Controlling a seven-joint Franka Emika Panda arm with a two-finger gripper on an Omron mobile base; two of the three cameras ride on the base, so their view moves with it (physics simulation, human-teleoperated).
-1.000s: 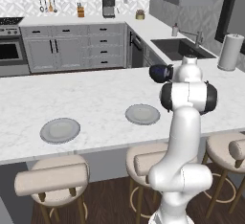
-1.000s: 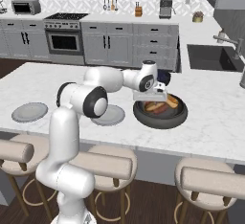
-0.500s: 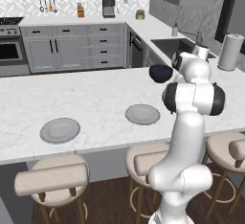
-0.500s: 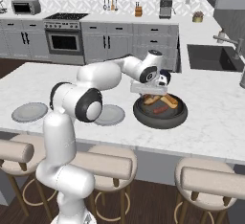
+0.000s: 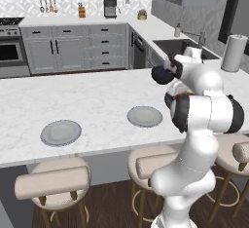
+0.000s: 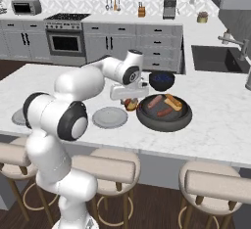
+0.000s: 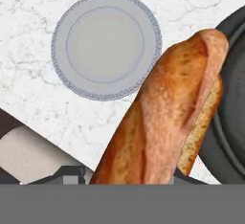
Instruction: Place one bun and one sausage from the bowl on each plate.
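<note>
**Q:** Two plates wait on the white marble counter. Where are they, and where is the food?

**A:** One grey plate (image 6: 110,117) lies near the counter's front edge, just left of the bowl (image 6: 164,113). The other plate (image 5: 61,132) sits well apart from it, further left along the same edge. Neither has food on it. The dark bowl, right of the nearer plate, has three pieces in it; two are reddish sausages, and the other is a golden-brown bun.

**Q:** What does the gripper have?

**A:** The gripper (image 6: 130,104) is closed on a golden-brown bun (image 7: 167,117), which hangs between the bowl's left rim and the nearer plate. In the hand view the bun runs lengthwise up from the fingers, with its toasted top showing, so it appears gripped across its narrow width. I judge that grip suits its long shape, leaving little to swing.

**Q:** Why is it held there?

**A:** It looks clear of the bowl's rim, and the empty plate lies just beyond it in the hand view. I judge this to be the carry toward that plate, with the release not yet made.

**Q:** How is the arm posed?

**A:** From the base at the near side of the counter the white arm arches up and forward over the marble, then bends down at the wrist. The hand points down at the counter beside the bowl, its flat body level above the bun.
</note>
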